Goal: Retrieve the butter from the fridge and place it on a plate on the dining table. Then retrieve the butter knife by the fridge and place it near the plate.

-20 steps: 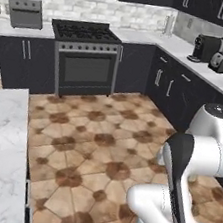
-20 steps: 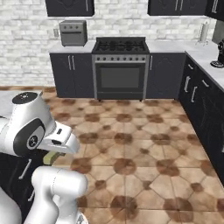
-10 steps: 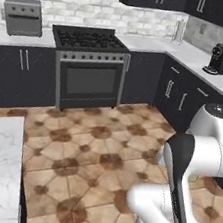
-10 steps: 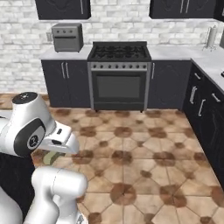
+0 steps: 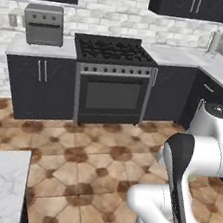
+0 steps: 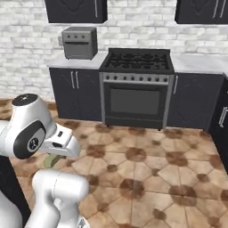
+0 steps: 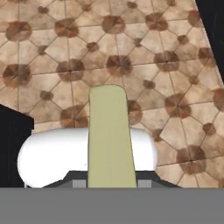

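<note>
I grip the butter [image 7: 109, 135] between my nearly closed fingers, carried above the tiled floor [image 7: 166, 78] (stove [image 5: 113, 78] ahead). I should hold firm and level until the dining table's plate appears.

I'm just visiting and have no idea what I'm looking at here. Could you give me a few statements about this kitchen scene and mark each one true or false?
1. A pale yellow-green stick of butter juts out from the robot's hand over the tiled floor. True.
2. The oven door of the stove hangs wide open. False: it is closed.
3. A small grey toaster oven sits on the counter to the left of the stove. True.
4. The butter lies on a white plate. False: it is held in the air, above the floor.
5. The floor is plain white marble. False: it is brown patterned tile.
</note>
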Robot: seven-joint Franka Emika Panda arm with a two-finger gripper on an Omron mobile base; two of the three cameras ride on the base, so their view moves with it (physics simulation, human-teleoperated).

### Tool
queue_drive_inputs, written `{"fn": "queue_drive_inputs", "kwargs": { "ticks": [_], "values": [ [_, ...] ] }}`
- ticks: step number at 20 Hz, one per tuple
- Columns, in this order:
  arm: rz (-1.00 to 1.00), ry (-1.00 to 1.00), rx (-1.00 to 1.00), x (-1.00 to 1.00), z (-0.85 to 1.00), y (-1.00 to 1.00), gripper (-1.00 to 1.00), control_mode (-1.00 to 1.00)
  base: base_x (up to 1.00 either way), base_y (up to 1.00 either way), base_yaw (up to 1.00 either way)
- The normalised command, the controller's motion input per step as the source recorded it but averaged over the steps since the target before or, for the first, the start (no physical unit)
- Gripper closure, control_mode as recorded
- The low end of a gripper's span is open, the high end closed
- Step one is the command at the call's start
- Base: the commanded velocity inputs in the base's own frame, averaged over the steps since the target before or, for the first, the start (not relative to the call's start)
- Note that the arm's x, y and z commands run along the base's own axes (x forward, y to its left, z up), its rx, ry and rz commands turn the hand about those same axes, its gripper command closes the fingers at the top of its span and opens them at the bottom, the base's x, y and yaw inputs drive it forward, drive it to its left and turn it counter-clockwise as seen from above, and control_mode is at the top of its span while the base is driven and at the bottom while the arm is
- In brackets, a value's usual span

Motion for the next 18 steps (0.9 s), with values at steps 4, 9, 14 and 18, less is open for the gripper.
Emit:
{"fn": "queue_drive_inputs", "kwargs": {
  "ticks": [4, 9, 14, 18],
  "values": [
    [0.00, 0.00, 0.00, 0.00, 0.00, 0.00, 1.00, 1.00, 1.00, -0.29, 0.53],
    [0.00, 0.00, 0.00, 0.00, 0.00, 0.00, 1.00, 1.00, 1.00, -0.15, 0.76],
    [0.00, 0.00, 0.00, 0.00, 0.00, 0.00, 1.00, 1.00, 0.96, -0.16, 0.82],
    [0.00, 0.00, 0.00, 0.00, 0.00, 0.00, 1.00, 1.00, 0.69, -0.22, 0.85]
  ]
}}
